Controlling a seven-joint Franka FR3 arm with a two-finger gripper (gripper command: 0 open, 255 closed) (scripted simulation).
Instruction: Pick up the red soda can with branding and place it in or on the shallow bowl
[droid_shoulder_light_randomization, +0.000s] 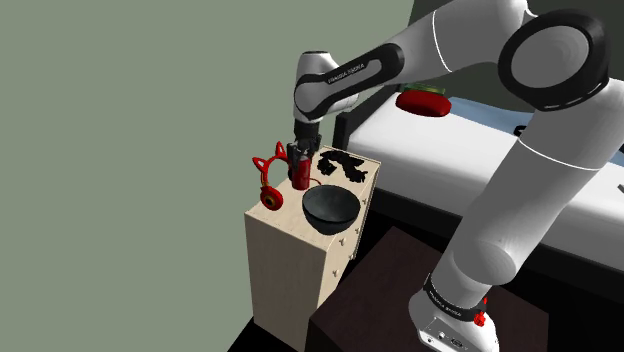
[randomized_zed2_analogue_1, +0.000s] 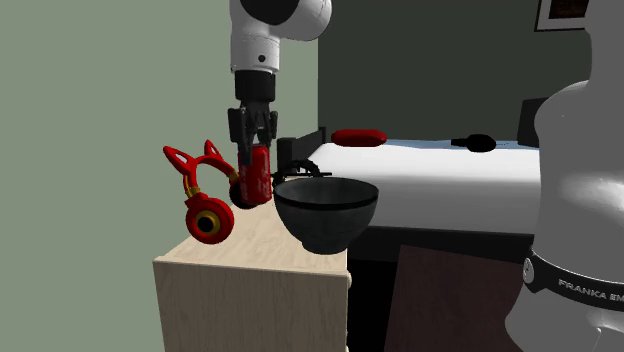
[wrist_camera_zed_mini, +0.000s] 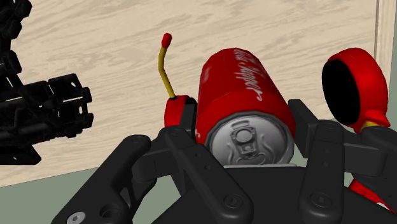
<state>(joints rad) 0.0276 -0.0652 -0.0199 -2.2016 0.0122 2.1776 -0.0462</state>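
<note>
One can (wrist_camera_zed_mini: 245, 95), one bowl (randomized_zed2_analogue_1: 325, 220), apparently apart

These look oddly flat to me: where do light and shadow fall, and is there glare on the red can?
Shoulder view: the cabinet top is lit pale, its front dimmer. Second exterior view: the bed top is bright; the bowl shows a thin sheen at its rim. Wrist view: the soda can in the tool is evenly lit, without glare.
</note>
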